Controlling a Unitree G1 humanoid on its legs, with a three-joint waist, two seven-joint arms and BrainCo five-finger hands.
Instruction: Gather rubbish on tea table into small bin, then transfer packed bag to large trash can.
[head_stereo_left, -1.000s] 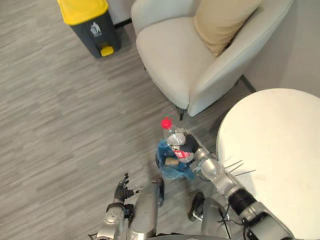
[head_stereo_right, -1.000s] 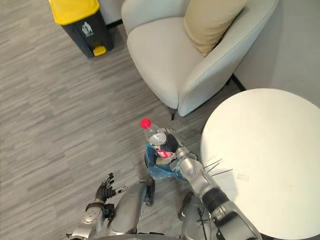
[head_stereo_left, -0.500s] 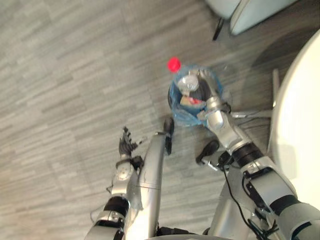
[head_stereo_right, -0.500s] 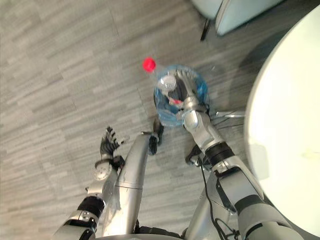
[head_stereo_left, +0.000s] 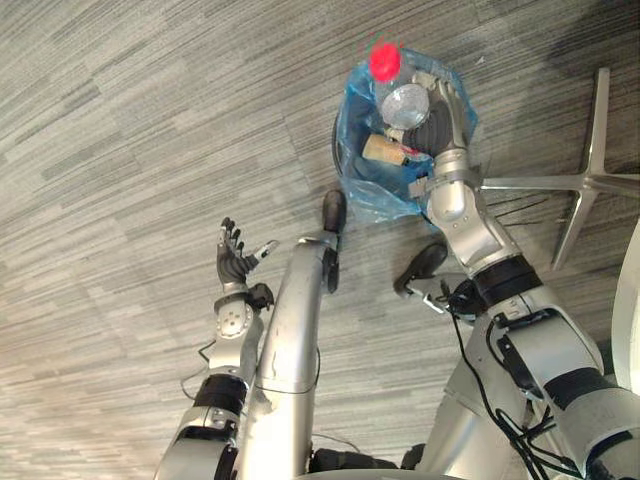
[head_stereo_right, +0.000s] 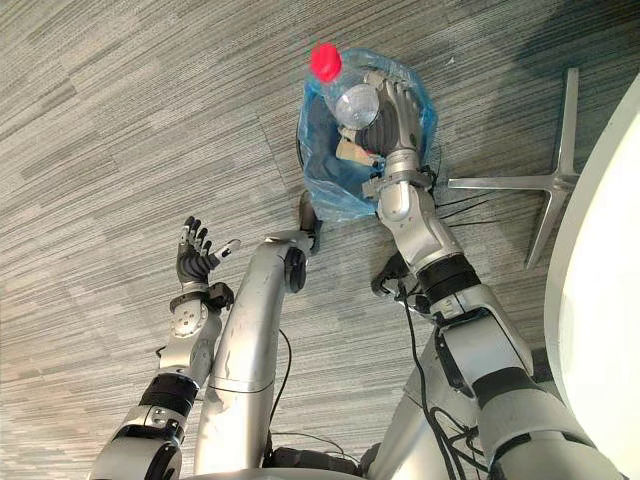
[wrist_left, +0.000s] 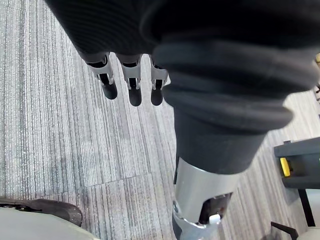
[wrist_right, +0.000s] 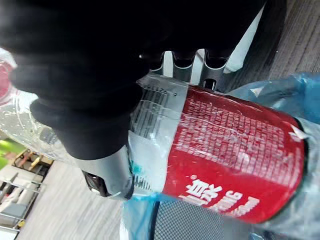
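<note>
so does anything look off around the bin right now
The plastic bottle pokes up out of the blue bag lining the small bin. Its red cap is past the rim, and the right hand has its fingers curled round it. Nothing looks spilled.

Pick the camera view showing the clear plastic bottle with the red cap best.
The right eye view: the clear plastic bottle with the red cap shows cap and body, in the right hand at the blue-bagged bin. The left eye view shows the same; the right wrist view catches its red label close up.
</note>
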